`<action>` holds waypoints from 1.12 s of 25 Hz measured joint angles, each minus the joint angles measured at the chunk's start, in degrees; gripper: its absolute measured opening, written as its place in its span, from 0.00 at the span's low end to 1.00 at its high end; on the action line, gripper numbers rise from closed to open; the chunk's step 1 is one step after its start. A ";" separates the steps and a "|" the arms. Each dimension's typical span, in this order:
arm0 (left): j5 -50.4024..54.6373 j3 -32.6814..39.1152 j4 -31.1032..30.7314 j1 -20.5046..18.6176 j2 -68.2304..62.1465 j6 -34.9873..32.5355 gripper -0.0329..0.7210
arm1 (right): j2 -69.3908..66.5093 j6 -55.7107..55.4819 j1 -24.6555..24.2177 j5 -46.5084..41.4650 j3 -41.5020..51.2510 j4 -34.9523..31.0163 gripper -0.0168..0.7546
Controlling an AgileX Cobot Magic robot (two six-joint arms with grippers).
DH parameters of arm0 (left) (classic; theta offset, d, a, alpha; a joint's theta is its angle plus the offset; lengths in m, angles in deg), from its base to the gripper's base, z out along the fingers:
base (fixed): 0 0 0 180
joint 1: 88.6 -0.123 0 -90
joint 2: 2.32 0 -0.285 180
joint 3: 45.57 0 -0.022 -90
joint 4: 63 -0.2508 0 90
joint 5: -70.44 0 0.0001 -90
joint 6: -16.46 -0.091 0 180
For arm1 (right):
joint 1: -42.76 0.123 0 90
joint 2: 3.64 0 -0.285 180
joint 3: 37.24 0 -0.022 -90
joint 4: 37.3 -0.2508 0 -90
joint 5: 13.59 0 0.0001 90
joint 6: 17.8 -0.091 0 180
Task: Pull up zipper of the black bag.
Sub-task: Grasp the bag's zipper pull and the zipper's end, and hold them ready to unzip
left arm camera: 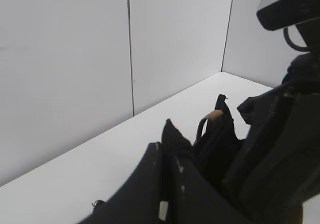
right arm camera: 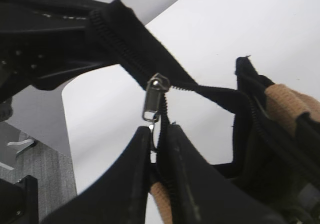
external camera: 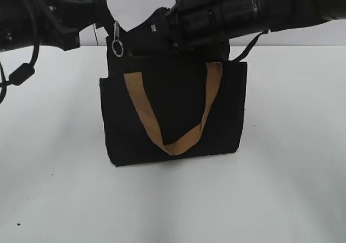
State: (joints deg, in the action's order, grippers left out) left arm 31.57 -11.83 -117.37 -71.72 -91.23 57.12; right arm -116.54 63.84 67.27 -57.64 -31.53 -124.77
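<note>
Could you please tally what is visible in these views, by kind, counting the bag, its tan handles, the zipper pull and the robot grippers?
black bag: 1
tan handles: 2
zipper pull: 1
left gripper and right gripper: 2
Total: 6

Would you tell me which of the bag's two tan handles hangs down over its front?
The camera-side handle: it droops in a V across the black bag front, while the other handle arches above the opening.

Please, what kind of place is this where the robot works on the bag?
Probably a lab or test bench, not a home. A plain white table stands against bare white wall panels, and on it is only the black bag, with two robot arms working at its zipper.
</note>
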 joint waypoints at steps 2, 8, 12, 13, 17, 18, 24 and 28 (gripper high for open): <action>0.00 0.00 -0.02 0.00 0.00 0.00 0.05 | 0.00 0.39 0.00 -3.75 0.00 0.00 0.17; 0.00 0.00 -0.39 0.00 0.00 0.00 0.05 | 0.00 1.35 0.00 -9.93 -0.07 1.98 0.29; -0.05 0.00 -0.44 0.00 0.00 0.00 0.05 | -0.05 1.46 0.00 -10.11 -0.09 5.25 0.38; -0.05 0.00 -0.44 0.00 0.00 0.00 0.05 | -0.12 1.53 0.00 -10.24 -0.09 5.68 0.38; -0.05 0.00 -0.44 0.00 0.00 0.00 0.05 | -1.59 3.51 0.19 -10.77 -0.19 8.70 0.40; -0.11 0.00 -0.44 0.00 0.00 0.00 0.05 | -2.11 3.97 0.55 -10.77 -0.19 9.61 0.42; -0.34 0.00 -0.50 0.00 0.00 0.00 0.05 | -3.17 4.99 4.26 -2.76 -0.19 11.44 0.53; -0.34 0.00 -0.52 -0.05 0.00 0.00 0.05 | -2.96 3.53 4.46 0.71 -0.19 10.70 0.57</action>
State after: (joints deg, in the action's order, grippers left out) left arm 31.23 -11.83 -117.89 -71.77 -91.23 57.12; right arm -119.50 67.37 71.72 -56.94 -31.72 -114.07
